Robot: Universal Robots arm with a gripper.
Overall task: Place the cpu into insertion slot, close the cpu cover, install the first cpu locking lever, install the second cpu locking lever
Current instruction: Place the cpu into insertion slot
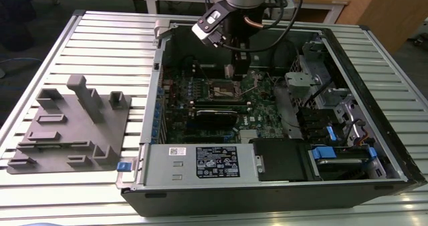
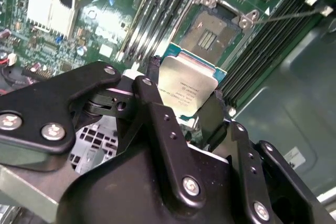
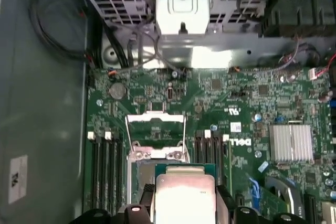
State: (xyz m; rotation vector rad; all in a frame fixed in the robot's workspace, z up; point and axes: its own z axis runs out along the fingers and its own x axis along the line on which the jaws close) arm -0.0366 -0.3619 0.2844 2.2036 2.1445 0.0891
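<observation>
My gripper (image 2: 185, 85) is shut on the cpu (image 2: 186, 92), a flat square chip with a silvery top and green edge, held by two opposite sides between black fingers (image 2: 149, 85). It hangs slightly tilted just above the green motherboard, close beside the insertion slot (image 2: 210, 31), whose dark pin field lies uncovered. In the first wrist view the cpu (image 3: 185, 203) partly hides the slot, and the cpu cover (image 3: 152, 154) stands swung open behind it. A thin wire locking lever (image 2: 294, 14) sticks out, raised. In the exterior view the gripper (image 1: 239, 74) reaches into the open computer case above the slot (image 1: 224, 89).
Memory slots (image 3: 105, 166) flank the socket, and a finned heatsink (image 3: 291, 142) sits further along the board. A metal drive cage (image 1: 307, 80), cables and the power supply (image 1: 207, 162) crowd the case. A grey parts fixture (image 1: 73, 126) lies on the slatted table at the exterior view's left.
</observation>
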